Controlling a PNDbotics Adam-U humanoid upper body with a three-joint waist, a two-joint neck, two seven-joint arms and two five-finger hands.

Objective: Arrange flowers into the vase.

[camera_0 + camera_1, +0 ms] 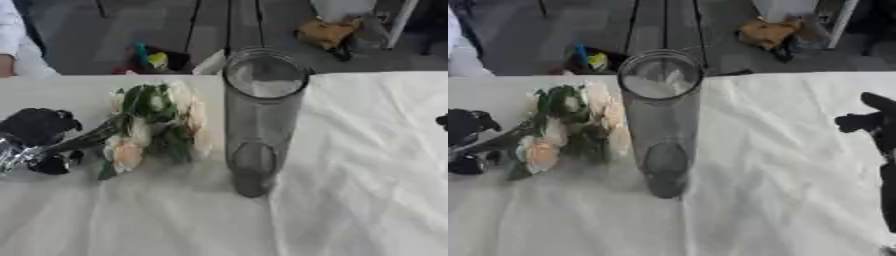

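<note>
1. A tall clear glass vase (261, 120) stands upright near the middle of the tabletop (367, 165), which is covered with a rumpled white cloth (780, 200). The vase's round mouth faces the camera and nothing can be seen inside it.
2. A bunch of flowers (156, 125), cream and pale peach blooms among dark green leaves, lies just to the left of the vase, outside it. The blooms point toward the vase and up the tabletop, and the nearest ones sit right beside the glass wall; whether they touch it cannot be told.
3. The stems (83, 140) run down and to the left from the blooms into the robot's left hand (35, 142), which shows at the left edge. Its dark fingers are curled round the lower stems, so the hand is gripping the bunch.
4. The robot's right hand (872, 122) shows at the right edge of the right eye view, well apart from the vase and the flowers. It touches neither of them, and I cannot tell whether its fingers are spread or curled.
</note>
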